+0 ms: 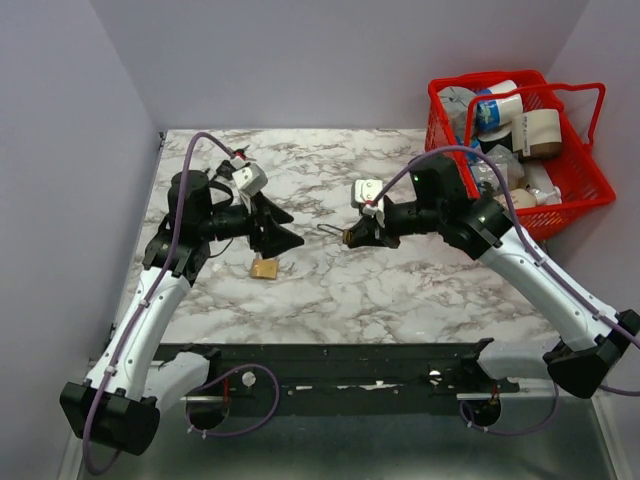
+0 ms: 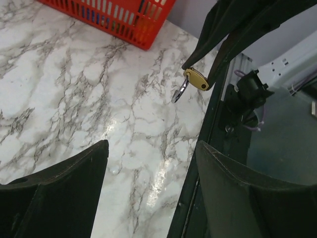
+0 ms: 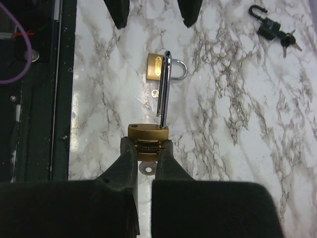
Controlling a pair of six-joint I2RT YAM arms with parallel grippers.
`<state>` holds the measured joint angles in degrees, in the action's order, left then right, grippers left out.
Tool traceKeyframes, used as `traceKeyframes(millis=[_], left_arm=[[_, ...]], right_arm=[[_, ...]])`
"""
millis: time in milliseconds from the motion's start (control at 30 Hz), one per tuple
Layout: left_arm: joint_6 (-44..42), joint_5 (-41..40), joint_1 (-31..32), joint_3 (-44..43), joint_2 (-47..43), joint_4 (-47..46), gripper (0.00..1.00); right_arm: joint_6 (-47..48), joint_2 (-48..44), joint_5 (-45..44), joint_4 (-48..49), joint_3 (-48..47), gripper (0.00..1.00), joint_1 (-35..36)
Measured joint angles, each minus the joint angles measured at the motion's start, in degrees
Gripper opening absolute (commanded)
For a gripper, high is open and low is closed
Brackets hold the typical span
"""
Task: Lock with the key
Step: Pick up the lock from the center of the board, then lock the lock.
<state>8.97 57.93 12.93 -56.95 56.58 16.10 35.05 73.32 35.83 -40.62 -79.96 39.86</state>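
Note:
My right gripper [image 3: 147, 144] is shut on a brass padlock [image 3: 147, 134] and holds it above the table. Its silver shackle [image 3: 163, 84] is swung open, and a flat silver tab with a hole [image 3: 146, 168] shows below the body. The held padlock also shows in the left wrist view [image 2: 196, 79] and the top view [image 1: 347, 237]. A second brass padlock [image 3: 161, 67] lies on the marble just beyond it and shows in the top view [image 1: 264, 268]. The key bunch with black heads [image 3: 290, 43] lies far off beside a black padlock [image 3: 267, 25]. My left gripper [image 1: 288, 230] is open and empty, facing the right gripper.
A red basket [image 1: 570, 170] full of bottles and rolls stands at the back right. The black frame rail [image 1: 350, 375] runs along the near table edge. Grey walls close the back and left sides.

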Motion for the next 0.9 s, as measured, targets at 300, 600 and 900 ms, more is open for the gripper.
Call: traceKeyframes(millis=[300,600,900], left_arm=[[-12.04,-2.60,7.76,-5.51,2.95,7.28,0.66],[-17.14,-6.03,12.15,-7.32,4.63,11.28,0.59],[-21.64,-6.34,15.43,-8.31,4.83,15.10,0.73]], right_arm=[[4.02,-1.97,-0.50,-1.18,0.11,0.01,4.33],[5.03,-1.68,-1.33,-3.21,0.11,0.01,5.46],[5.51,-0.92,-2.32,-4.37,0.11,0.01,5.77]])
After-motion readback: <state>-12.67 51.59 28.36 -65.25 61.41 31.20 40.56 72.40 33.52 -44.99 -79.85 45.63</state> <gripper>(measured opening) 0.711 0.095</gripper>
